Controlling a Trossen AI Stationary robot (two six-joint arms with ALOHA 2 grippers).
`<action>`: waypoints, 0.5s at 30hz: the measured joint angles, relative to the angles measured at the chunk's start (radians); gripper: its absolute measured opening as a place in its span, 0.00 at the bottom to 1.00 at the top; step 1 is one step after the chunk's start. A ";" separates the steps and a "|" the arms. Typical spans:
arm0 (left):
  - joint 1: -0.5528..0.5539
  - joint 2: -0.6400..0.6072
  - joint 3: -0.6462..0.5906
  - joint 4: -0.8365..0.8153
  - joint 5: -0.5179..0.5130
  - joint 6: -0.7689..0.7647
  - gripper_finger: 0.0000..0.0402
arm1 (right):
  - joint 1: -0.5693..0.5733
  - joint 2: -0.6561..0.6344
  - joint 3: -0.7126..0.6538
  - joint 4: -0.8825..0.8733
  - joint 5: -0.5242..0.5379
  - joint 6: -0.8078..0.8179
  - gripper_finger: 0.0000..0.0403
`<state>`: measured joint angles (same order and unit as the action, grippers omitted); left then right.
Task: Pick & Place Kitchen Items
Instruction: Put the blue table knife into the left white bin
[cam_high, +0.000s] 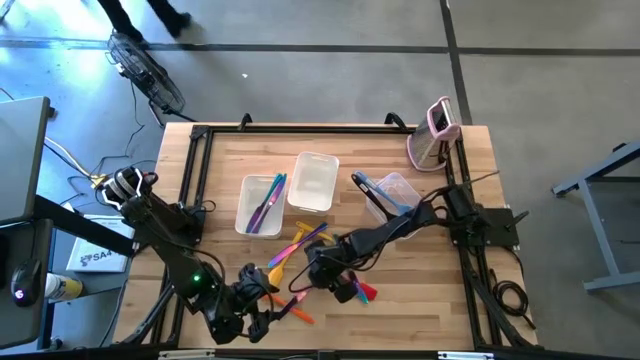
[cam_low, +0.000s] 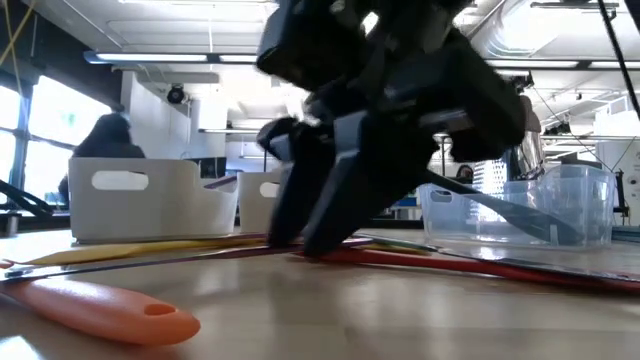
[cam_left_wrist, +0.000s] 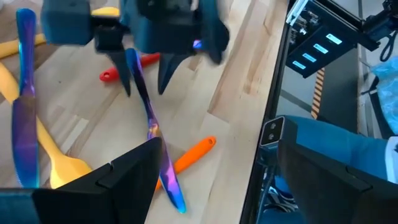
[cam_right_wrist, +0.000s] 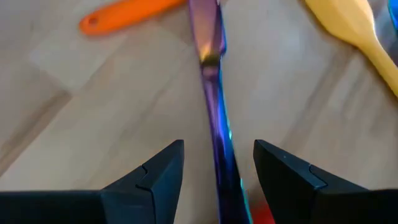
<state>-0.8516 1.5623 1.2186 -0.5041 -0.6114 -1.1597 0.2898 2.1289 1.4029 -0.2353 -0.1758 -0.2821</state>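
Right jaws: partly parted, one finger (cam_right_wrist: 155, 177) on each side of a slim purple-blue utensil (cam_right_wrist: 214, 106) that lies flat on the table; the fingers (cam_low: 300, 215) reach down to the wood; no clear gap or contact can be told, so whether they pinch it I cannot tell
Right gripper (cam_high: 318, 272): low over the near middle of the table (cam_high: 440, 250), its arm stretching in from the right edge
Left jaws: wide apart, holding nothing; fingers (cam_left_wrist: 134, 171) dark at the edge of the wrist view
Left gripper (cam_high: 255, 305): at the near edge, left of the right gripper, just beside the loose utensils
Purple-blue utensil: on the wood between the two grippers, thin handle running between the right fingers
Orange utensil (cam_left_wrist: 193, 155): flat on the table, touching or crossing the purple-blue one near its end
Yellow spatula (cam_right_wrist: 357, 34): flat on the wood just beside the purple-blue utensil
Red utensil (cam_left_wrist: 127, 65): lying beyond the right gripper as seen from the left wrist
Left tub (cam_high: 258, 205): white, left of middle; holds blue and purple utensils
Middle tub (cam_high: 313, 182): just right of the first, farther back
Right tub (cam_high: 398, 192): holds a dark-handled utensil (cam_high: 362, 185)
Pink-and-white gadget (cam_high: 436, 130): upright at the far right corner
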 joint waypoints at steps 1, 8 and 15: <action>0.000 0.000 0.000 0.000 0.001 0.000 0.77 | -0.003 0.003 0.000 -0.008 -0.011 0.004 0.47; 0.000 0.000 0.000 -0.002 0.002 0.000 0.77 | -0.024 0.019 0.001 0.002 -0.068 0.055 0.46; 0.000 0.000 0.000 0.000 0.016 0.001 0.77 | -0.030 0.020 0.001 -0.008 -0.061 0.100 0.26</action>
<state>-0.8516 1.5627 1.2186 -0.5037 -0.5952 -1.1587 0.2596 2.1490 1.4036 -0.2430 -0.2364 -0.1825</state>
